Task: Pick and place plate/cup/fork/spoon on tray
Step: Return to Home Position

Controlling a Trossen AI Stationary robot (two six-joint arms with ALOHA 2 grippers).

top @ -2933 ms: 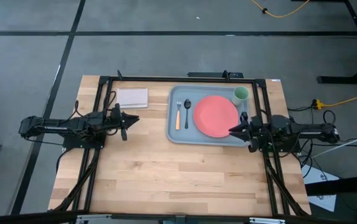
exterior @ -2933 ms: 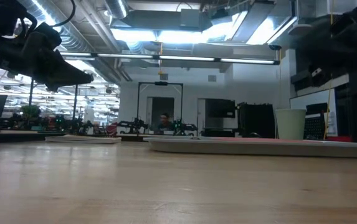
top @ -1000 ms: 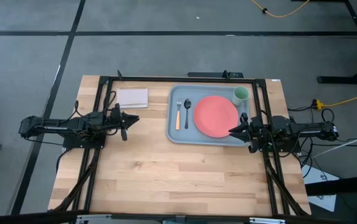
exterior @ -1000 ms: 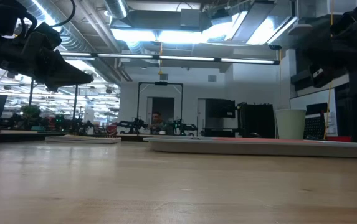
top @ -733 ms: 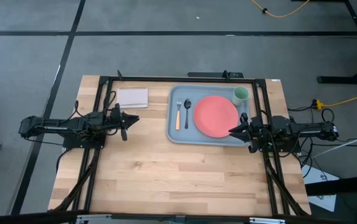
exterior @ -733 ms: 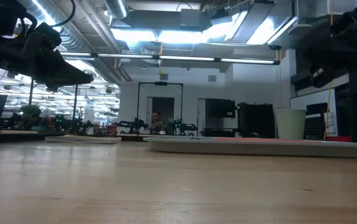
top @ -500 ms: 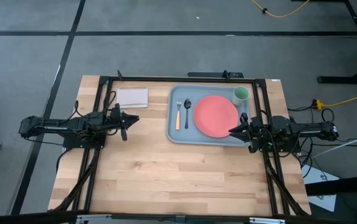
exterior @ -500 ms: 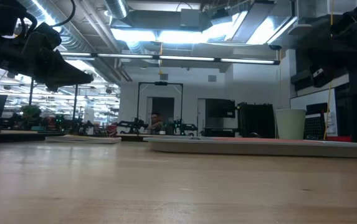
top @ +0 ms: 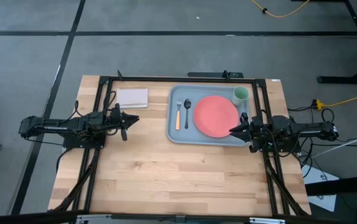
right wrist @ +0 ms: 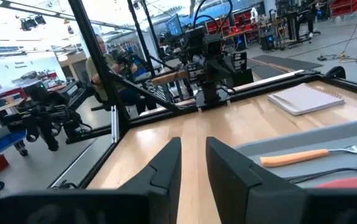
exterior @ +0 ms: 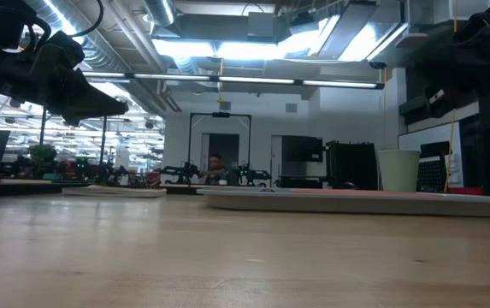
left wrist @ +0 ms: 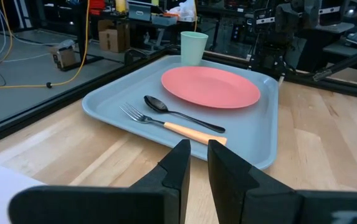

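Note:
The light blue-grey tray [top: 172, 132] lies at the table's far right. On it are the coral plate [top: 215, 115], the light-green cup [top: 241, 94] at its far right corner, the orange-handled fork [top: 178, 116] and the dark spoon [top: 187, 112]. They also show in the left wrist view: plate [left wrist: 210, 86], cup [left wrist: 193, 48], fork [left wrist: 166, 124], spoon [left wrist: 178, 114]. My left gripper [top: 132, 119] is slightly open and empty above the table, left of the tray. My right gripper [top: 232, 131] is slightly open and empty, hovering over the tray's near right part beside the plate's rim.
A pale spiral notepad [top: 133, 97] lies at the far edge, left of the tray. Bare wood fills the table's near half. Black frame rails [top: 103, 93] run along the table's sides. A person [right wrist: 100, 62] sits beyond the table's left side.

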